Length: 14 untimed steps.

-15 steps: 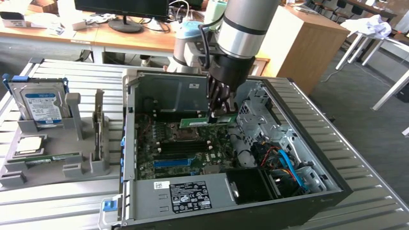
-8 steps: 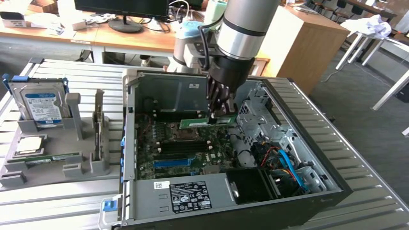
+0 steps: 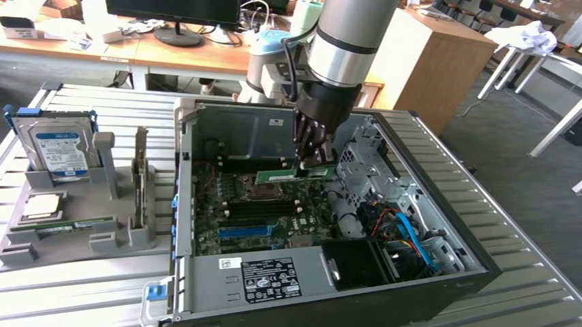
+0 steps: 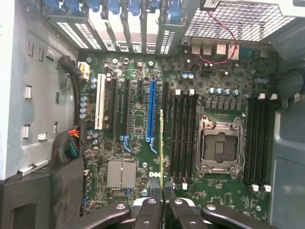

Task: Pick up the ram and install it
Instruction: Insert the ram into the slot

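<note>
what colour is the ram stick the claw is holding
Green; the ram shows best in the exterior view, held by the claw.

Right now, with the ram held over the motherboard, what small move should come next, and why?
Probably a slight shift toward the processor socket: the gripper holds the ram edge-on just beside the black memory slots, not over one, and above the motherboard.

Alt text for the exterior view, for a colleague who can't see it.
The tool grips a long, thin green ram stick over the green motherboard inside an open black computer case. At the exterior view's left, a grey rack holds a blue-labelled silver hard drive.
</note>
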{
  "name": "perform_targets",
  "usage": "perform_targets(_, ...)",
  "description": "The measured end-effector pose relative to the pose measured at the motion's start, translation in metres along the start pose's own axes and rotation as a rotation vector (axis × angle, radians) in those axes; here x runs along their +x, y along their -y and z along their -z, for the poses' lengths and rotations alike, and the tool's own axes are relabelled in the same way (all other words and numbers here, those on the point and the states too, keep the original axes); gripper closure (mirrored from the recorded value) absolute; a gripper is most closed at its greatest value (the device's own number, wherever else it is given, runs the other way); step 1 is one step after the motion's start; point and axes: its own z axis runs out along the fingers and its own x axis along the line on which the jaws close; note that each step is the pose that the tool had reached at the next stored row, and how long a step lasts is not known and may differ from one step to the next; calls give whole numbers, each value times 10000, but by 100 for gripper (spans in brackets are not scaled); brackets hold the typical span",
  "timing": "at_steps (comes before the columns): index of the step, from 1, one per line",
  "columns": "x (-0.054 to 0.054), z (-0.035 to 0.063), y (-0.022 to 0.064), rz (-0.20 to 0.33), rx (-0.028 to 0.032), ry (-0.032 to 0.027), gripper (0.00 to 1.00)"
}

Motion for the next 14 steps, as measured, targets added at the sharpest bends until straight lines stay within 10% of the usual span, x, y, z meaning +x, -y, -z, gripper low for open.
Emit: perform_targets(14, 1, -46, 0, -1, 0, 0, 87)
